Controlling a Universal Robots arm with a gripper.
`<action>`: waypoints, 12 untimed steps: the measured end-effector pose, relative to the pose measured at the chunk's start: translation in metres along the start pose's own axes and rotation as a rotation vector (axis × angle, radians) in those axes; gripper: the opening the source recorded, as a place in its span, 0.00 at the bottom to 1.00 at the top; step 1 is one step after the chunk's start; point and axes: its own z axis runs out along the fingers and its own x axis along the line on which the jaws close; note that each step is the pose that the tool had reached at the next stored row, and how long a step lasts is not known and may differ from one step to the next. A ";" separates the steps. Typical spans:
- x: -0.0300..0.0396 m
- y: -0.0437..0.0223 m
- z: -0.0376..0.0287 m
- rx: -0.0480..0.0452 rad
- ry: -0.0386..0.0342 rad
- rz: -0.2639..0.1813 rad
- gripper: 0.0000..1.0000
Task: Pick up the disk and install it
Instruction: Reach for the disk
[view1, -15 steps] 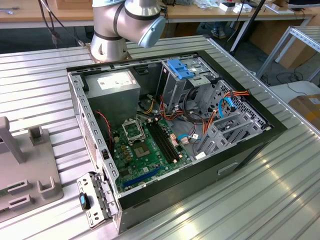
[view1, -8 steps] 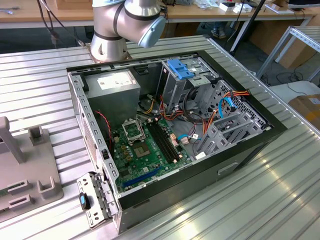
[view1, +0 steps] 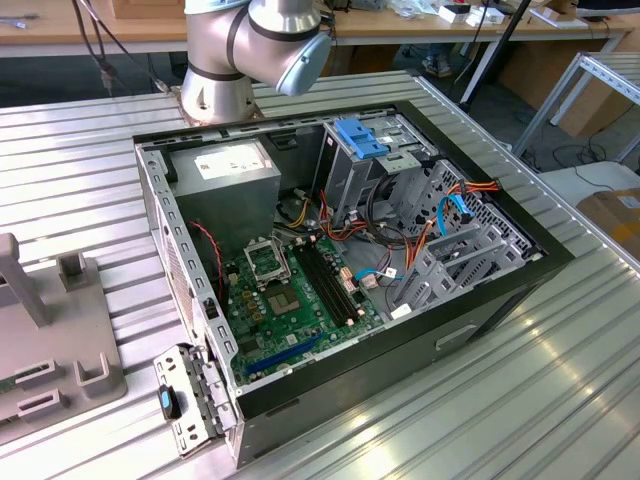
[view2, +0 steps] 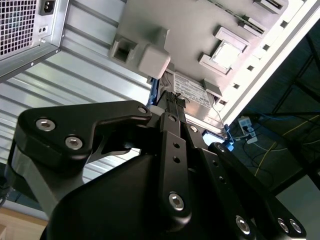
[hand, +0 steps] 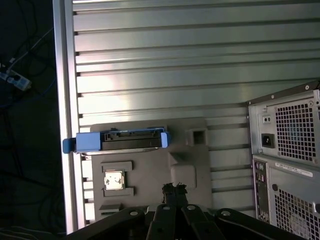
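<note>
We judge that the task is at its very beginning. The disk (hand: 115, 141) stands on its long edge in a slot of the grey fixture tray (hand: 150, 167), with the blue carrier frame showing at both ends. In the second wrist view we see the white label on the face of the disk (view2: 192, 92). The tray lies on the slatted metal table (hand: 175, 75), beside the back of the computer case (hand: 285, 150) and at the table's edge. A small square processor chip (hand: 114, 180) sits in another pocket of the same tray.

The gripper (hand: 172, 188) hangs over the tray, near the disk but not on it. Its two fingers appear to be together, with nothing between them. In the second wrist view the gripper (view2: 173, 100) has its tips in front of the disk's label, and we cannot tell from there whether they touch it.

In the exterior view the computer case (view1: 500, 290) lies open on the table (view1: 560, 400), with the fixture tray (view1: 40, 330) on the exterior view's left. Inside we see the motherboard (view1: 290, 300) and the metal drive cage (view1: 345, 190) with a blue bracket (view1: 365, 138) on top.

So nothing is done so far: the disk is not picked up and not installed. Both steps are left.
</note>
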 end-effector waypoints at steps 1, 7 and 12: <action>0.0010 -0.0001 0.0000 0.0000 0.0000 0.000 0.11; 0.0018 -0.0001 -0.0001 0.0000 0.0000 0.000 0.11; 0.0025 -0.0002 -0.0001 0.0000 0.0000 0.000 0.11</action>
